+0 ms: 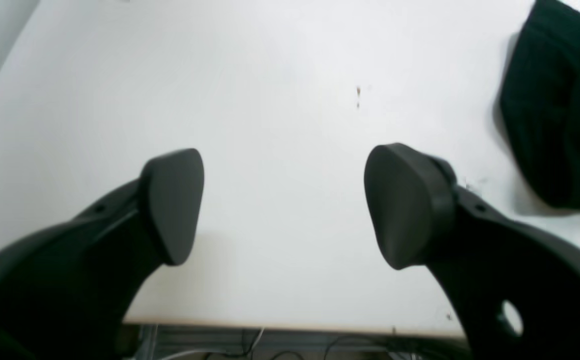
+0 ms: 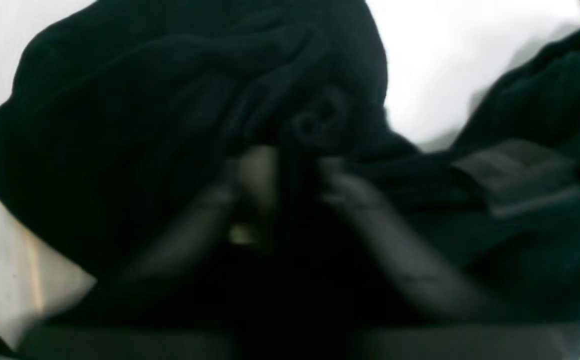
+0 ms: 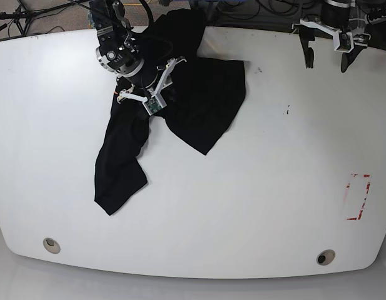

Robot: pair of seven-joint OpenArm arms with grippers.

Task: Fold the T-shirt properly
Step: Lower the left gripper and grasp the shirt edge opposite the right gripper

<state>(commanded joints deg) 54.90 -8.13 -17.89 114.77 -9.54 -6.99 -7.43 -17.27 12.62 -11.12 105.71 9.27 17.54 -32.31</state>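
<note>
While the T-shirt point(image 3: 180, 100) sits crumpled near the counter's point(image 3: 243, 212) far edge, my right end effector point(image 2: 290, 175) pinches it, left end effector point(image 1: 282, 210) wide, folding barely started.

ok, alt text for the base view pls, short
A crumpled black T-shirt lies on the white table, with the right gripper down in the cloth. The left gripper hangs open above the table's far corner, clear of the shirt.

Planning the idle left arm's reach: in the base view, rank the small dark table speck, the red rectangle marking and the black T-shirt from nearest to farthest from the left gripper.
From the left gripper:
1. Small dark table speck, toward the table's middle.
2. Black T-shirt, across the table under the right gripper.
3. Red rectangle marking, near the front edge.
</note>
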